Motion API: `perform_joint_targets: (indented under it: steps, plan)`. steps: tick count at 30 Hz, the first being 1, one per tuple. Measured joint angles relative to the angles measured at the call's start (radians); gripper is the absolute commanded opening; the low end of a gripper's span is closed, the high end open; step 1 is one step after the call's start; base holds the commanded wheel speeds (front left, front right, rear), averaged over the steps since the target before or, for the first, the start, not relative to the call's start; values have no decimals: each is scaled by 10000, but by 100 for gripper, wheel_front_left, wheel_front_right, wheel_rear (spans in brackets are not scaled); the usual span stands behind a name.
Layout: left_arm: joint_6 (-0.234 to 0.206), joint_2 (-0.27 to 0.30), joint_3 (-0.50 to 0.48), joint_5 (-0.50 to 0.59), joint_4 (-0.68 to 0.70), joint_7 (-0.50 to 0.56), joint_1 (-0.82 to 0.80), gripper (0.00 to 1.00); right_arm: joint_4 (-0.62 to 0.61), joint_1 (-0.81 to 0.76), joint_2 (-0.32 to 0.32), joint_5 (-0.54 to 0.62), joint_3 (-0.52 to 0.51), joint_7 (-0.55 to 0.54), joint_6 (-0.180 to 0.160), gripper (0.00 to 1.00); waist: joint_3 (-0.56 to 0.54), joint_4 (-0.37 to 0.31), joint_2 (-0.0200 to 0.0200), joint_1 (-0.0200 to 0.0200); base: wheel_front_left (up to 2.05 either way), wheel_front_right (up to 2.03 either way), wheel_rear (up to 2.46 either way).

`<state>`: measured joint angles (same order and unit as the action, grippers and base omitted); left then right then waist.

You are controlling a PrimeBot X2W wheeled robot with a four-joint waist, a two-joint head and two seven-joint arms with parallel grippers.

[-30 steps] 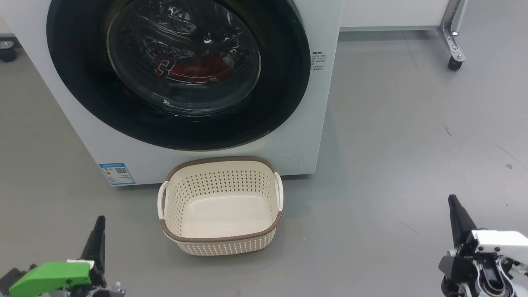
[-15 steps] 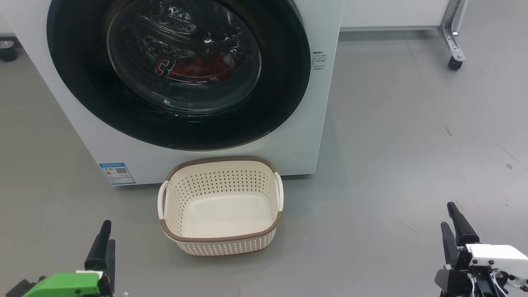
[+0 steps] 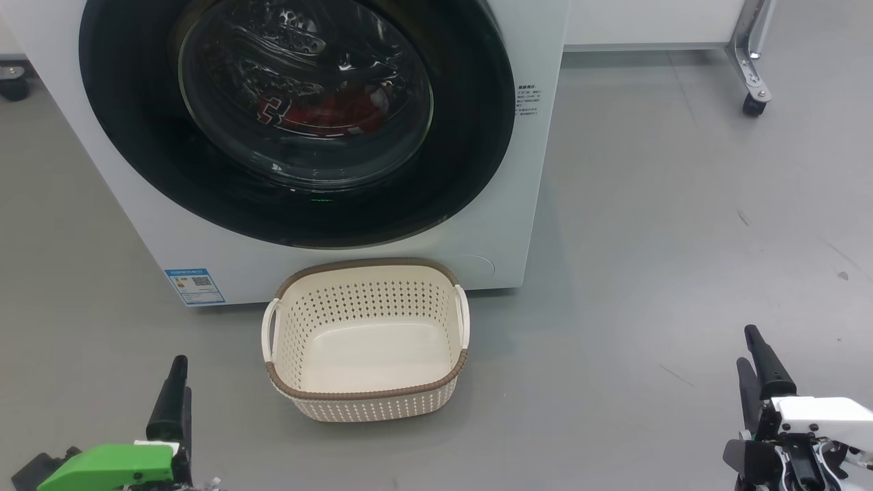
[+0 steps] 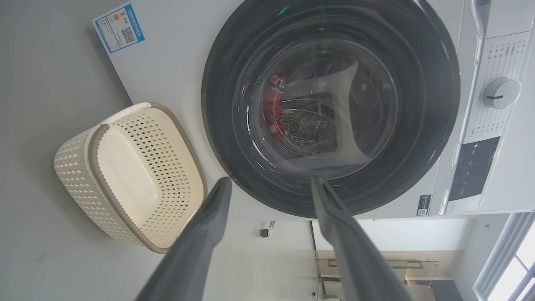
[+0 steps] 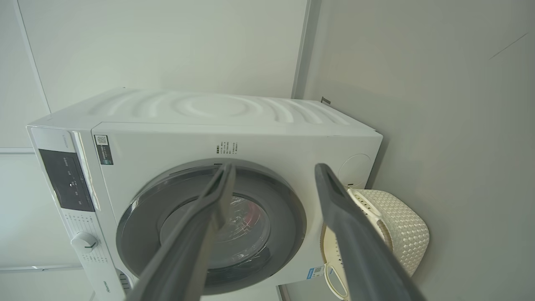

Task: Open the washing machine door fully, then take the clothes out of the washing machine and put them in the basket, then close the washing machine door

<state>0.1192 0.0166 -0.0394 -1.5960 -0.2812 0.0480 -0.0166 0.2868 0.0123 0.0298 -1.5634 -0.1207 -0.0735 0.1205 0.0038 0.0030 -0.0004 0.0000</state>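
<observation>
The washing machine (image 3: 477, 204) stands in front of me with its glossy black washing machine door (image 3: 470, 136) shut against the white front. Behind the glass bowl lie the red clothes (image 3: 320, 112), with a dark-and-white letter showing. They appear again as red clothes (image 4: 273, 108) in the left wrist view. On the floor against the machine's foot sits the basket (image 3: 368, 408), with nothing in it. My left gripper (image 3: 176, 392) is low and left of the basket. My right gripper (image 3: 760, 361) is far to the right. Both are open with nothing between the fingers (image 4: 209, 217) (image 5: 347, 217).
Grey floor stretches wide to the right of the machine. A metal frame leg on a caster (image 3: 750, 102) stands at the back right, and another dark caster (image 3: 12, 88) at the far left. The machine's dial (image 4: 499, 93) and dark panel are beyond the door.
My left gripper has edged slightly to the right. My right gripper has opened so that both fingers show. The door, clothes and basket are unchanged.
</observation>
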Motion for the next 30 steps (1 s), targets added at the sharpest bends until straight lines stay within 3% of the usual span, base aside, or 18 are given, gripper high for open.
perform_joint_targets:
  steps: [10,30]
  plan:
    - [0,42,263,393,219,-337,-37,100,-182,11,267,709,247,301,2,100,7,33,0,0,0,0,0]
    - [4,627,1116,2884,314,-1214,-148,100,-268,81,1018,3131,1095,1154,2,100,-7,105,0,0,0,0,0]
